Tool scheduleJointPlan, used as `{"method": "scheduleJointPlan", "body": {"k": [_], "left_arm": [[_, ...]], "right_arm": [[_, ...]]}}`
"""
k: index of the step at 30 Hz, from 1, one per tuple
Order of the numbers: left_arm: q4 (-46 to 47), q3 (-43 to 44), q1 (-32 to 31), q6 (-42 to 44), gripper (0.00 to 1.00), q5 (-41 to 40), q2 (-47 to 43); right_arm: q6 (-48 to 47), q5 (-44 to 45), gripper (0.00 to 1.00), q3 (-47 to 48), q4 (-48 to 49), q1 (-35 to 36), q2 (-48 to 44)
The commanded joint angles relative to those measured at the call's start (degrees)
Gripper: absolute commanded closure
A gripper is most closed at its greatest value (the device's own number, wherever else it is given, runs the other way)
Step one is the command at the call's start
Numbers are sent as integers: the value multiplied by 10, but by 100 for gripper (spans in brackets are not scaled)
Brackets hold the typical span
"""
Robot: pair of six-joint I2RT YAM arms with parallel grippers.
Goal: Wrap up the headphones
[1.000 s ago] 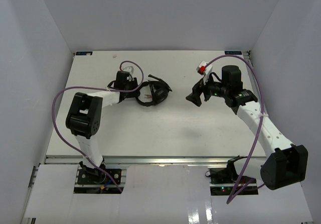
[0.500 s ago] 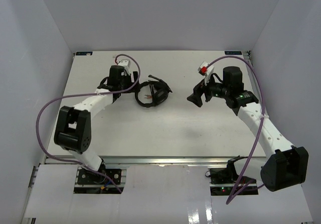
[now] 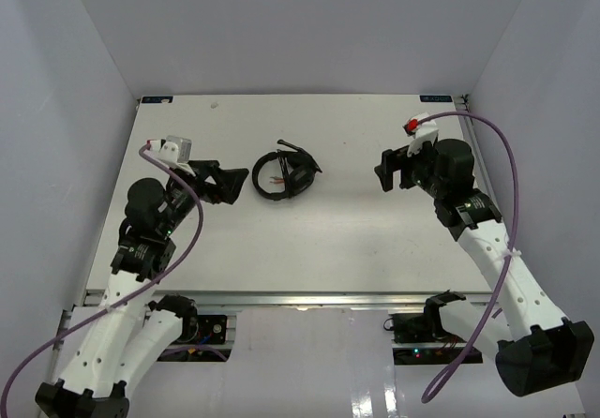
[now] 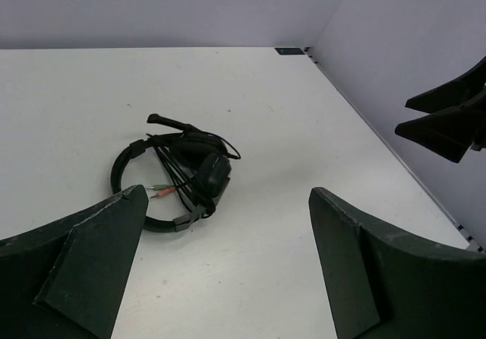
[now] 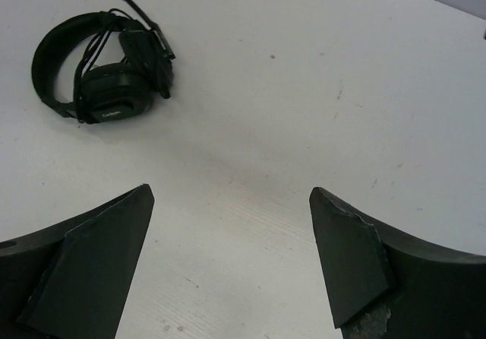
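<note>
Both arms have drawn back from the headphones [image 3: 284, 174] in the last second. The left gripper [image 3: 225, 182], which was right beside them, now sits off to their left with a gap, and its arm has folded toward the near-left corner. The right gripper [image 3: 386, 169] has moved a little further right.

Top view: 1 set of headphones lies flat on the table [image 3: 328, 240], in the far half and slightly left of centre. The 2 grippers flank it, the right one well apart. Bare tabletop surrounds the headphones, with the widest stretch toward the near edge. Walls [image 3: 84, 109] close the left, far and right edges.

Left wrist view: the left gripper [image 4: 225, 202] is spread wide and holds nothing. The headphones [image 4: 178, 173] lie ahead of it, nearer its left finger. The cord [image 4: 176, 173] runs in strands across the folded earcups. Its 2 plugs [image 4: 161, 191] lie inside the headband's arch. The table's right edge meets the wall beyond, and the right gripper [image 4: 448, 122] shows there.

Right wrist view: the right gripper [image 5: 228, 198] is also spread wide and empty. The headphones [image 5: 102, 69] lie at upper left, well away from it, with open table between.
</note>
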Motion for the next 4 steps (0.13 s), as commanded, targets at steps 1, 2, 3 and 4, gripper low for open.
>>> {"method": "scheduleJointPlan", "body": {"k": [1,2,3,4], "left_arm": [[-51,-7,-2,-24,2,28,-37],[-58,-6,-2,-24,2,29,-43],[-61,-9,-2,-26,2,31,-48],[-63,-12,-2,-28,2,33,-51]], "right_arm": [[28,91,10,-31,35,-2,-53],[27,100,10,-37,37,-2,-58],[27,102,10,-39,36,-2,-62],[28,104,10,-40,36,-2,-67]]}}
